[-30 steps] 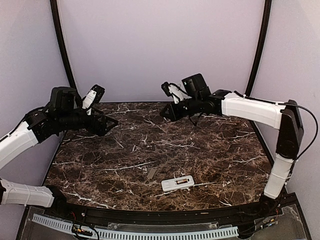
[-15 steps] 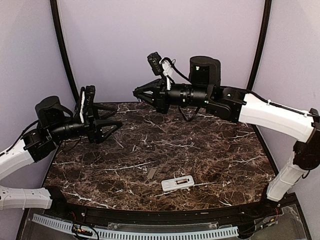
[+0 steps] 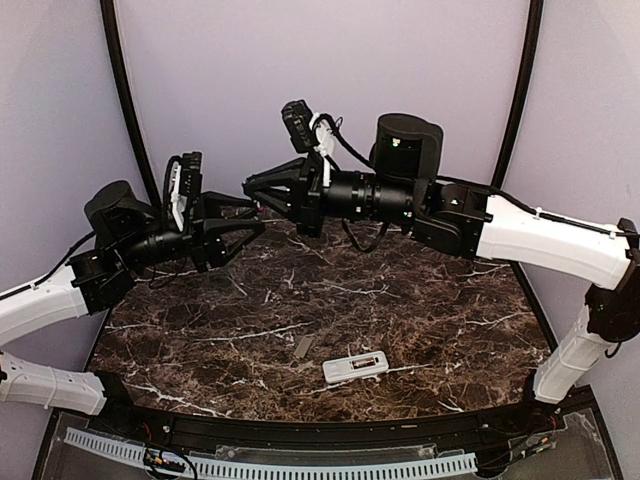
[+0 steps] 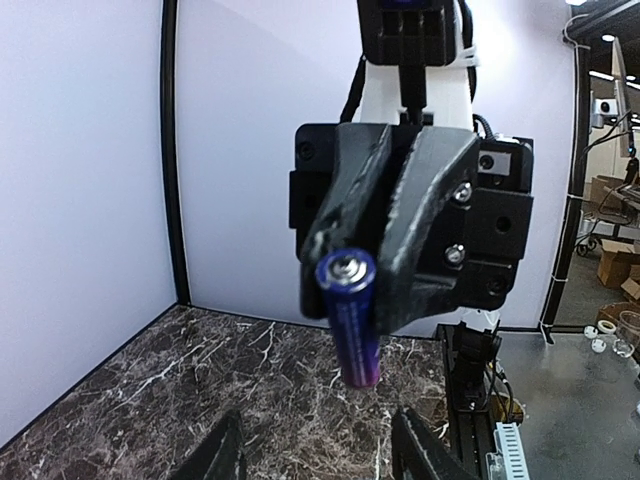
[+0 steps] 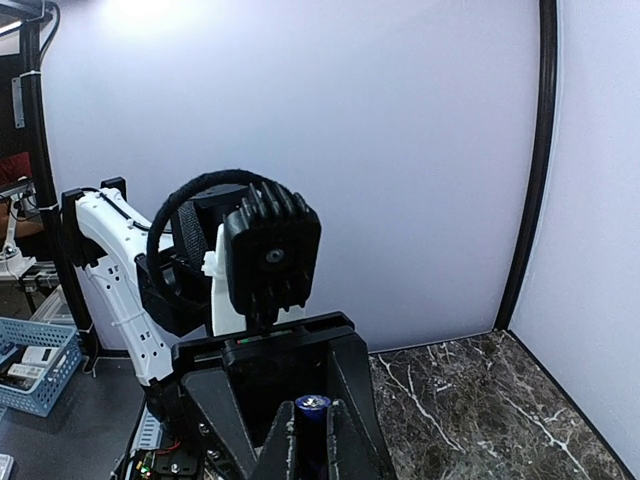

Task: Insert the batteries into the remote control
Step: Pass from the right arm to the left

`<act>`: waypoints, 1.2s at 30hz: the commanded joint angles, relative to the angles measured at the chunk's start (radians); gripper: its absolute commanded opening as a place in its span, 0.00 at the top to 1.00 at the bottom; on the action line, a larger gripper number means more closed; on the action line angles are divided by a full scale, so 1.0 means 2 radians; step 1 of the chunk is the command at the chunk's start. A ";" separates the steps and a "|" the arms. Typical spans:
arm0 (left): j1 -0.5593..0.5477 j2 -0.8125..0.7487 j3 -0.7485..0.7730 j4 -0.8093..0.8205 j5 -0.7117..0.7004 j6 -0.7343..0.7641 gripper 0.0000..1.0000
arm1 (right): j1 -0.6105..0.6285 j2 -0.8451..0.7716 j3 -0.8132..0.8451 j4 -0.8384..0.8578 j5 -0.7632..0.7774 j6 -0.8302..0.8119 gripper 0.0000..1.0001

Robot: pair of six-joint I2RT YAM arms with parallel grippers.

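At eleven o'clock above the desk (image 3: 450, 300), the battery (image 4: 347, 325) clamped in the right gripper's (image 3: 252, 185) jaws is now presented to the left gripper's (image 3: 258, 215) narrowing, still-open jaws; a handover is expected.

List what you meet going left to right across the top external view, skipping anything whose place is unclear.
left arm's wrist camera → grey cover piece → remote control → right arm's white forearm
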 commanded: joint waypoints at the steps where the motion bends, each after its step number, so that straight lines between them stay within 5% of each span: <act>1: -0.004 0.000 0.016 0.033 0.030 -0.010 0.50 | 0.004 -0.004 0.007 0.026 0.003 -0.004 1.00; 8: -0.009 0.003 0.020 0.033 0.027 -0.011 0.41 | 0.004 -0.004 0.004 0.040 0.019 0.010 1.00; 36: -0.013 0.023 0.043 0.053 -0.022 -0.029 0.57 | 0.013 -0.003 -0.026 0.067 0.063 0.023 1.00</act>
